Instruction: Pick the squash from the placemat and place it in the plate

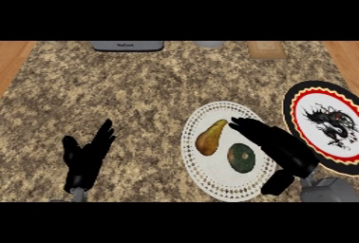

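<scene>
Early going here: the squash (242, 158) lies on the white placemat (203, 178), down at about five o'clock from the mat's centre, untouched as far as I can tell. Beside it at ten o'clock sits a pear (210, 137), tan and tapering, its thin neck pointing up to one o'clock. The right hand (277, 144) hovers over the mat's three o'clock edge, fingers stretched out straight toward eleven o'clock, nothing held; whether the palm brushes the squash's side I can't tell, it hides that edge. So the pick isn't made, and the lift and the carry to the plate (324, 122), off at three o'clock, are all left to do.

Shapes and surfaces: the squash is a small, dark green oval, mottled, smooth-looking and rounded, likely to roll. The placemat is a pale oval with a dotted, lacy border. The plate carries a black rim with pale zigzag, a red ring, and a dark dragon figure on white. The counter (126, 85) is speckled brown granite. The left hand (85, 159) rests open at eight o'clock, fingers up
</scene>
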Robot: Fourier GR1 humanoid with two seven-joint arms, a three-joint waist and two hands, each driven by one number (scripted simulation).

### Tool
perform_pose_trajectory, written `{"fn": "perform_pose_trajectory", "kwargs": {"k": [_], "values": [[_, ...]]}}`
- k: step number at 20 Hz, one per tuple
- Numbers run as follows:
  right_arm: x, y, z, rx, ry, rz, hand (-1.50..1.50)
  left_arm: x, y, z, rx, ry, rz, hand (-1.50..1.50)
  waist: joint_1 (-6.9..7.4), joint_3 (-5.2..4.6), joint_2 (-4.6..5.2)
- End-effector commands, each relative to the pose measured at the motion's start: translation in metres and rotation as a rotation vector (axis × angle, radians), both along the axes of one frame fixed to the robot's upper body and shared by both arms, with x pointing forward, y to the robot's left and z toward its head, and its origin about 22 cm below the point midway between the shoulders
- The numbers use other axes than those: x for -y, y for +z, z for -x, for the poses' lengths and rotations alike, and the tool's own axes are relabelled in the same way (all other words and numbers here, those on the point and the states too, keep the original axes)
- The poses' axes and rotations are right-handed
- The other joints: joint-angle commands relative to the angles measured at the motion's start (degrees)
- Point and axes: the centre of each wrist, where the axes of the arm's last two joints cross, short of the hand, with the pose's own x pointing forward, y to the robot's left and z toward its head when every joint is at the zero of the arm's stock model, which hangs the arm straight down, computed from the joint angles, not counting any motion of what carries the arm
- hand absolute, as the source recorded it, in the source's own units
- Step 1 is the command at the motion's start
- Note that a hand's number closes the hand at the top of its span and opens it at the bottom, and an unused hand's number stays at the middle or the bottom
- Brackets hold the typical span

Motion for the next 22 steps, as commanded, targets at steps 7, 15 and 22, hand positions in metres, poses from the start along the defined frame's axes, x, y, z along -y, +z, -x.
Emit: {"fn": "perform_pose_trajectory", "kwargs": {"k": [7,15,22], "values": [[-0.009,-0.01,-0.004,0.033,-0.04,0.084,-1.5,-0.015,0.005,-0.015,0.011,0.011,0.001,0.0,-0.02,-0.01,0.01],[-0.021,-0.056,-0.018,-0.012,-0.01,0.131,-1.5,0.0,0.0,-0.005,-0.009,0.016,0.0,0.0,0.11,0.0,0.04],[-0.036,-0.063,-0.001,0.068,0.085,0.214,1.5,-0.012,-0.008,-0.008,-0.006,0.004,0.007,0.0,-0.08,-0.01,0.01]]}}
